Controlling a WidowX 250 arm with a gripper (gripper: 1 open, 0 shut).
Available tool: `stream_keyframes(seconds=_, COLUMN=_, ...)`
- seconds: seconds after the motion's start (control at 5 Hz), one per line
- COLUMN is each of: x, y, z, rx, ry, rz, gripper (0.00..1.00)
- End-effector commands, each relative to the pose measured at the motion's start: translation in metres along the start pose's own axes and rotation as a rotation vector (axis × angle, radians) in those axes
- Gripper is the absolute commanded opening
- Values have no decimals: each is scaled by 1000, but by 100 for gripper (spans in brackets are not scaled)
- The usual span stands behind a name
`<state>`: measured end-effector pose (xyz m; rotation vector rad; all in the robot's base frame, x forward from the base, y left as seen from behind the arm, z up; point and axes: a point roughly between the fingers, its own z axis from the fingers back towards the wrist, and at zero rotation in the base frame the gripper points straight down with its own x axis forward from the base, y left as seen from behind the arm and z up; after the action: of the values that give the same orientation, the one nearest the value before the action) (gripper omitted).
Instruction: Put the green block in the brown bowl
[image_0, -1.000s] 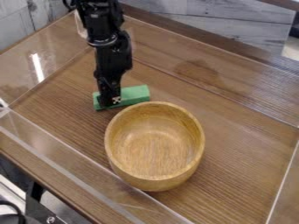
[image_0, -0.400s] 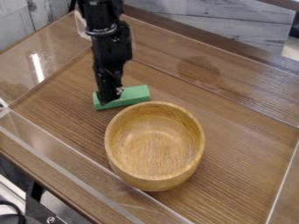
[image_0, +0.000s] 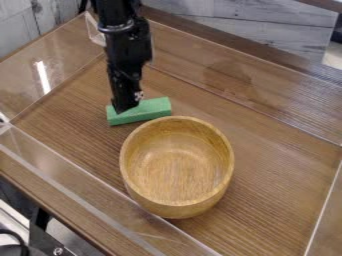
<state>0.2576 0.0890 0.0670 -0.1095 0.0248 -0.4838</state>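
Note:
The green block (image_0: 144, 110) lies flat on the wooden table just beyond the far left rim of the brown bowl (image_0: 178, 165). My gripper (image_0: 123, 104) points straight down over the block's left end, its black fingers drawn together. The fingertips sit at or just above the block's top face. The block looks to be resting on the table, and I see nothing pinched between the fingers. The bowl is upright and has nothing in it.
A clear plastic wall (image_0: 40, 75) rings the wooden table (image_0: 254, 100) on the left and front sides. A grey-white wood-plank wall (image_0: 267, 30) runs along the back right.
The gripper has risen a little above the block's left end and rolled slightly. The green block and the bowl have stayed where they were.

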Motion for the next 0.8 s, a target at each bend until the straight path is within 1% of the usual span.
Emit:
stream_keyframes(seconds=0.0, x=6, y=12, z=23, rx=68, ry=-66, rz=0, gripper=0)
stream_keyframes(seconds=0.2, x=7, y=16, z=18, rx=78, ry=-78, rz=-9, gripper=100)
stream_keyframes(seconds=0.6, x=10, y=21, z=5, rx=90, ry=-94, rz=-40, gripper=100)
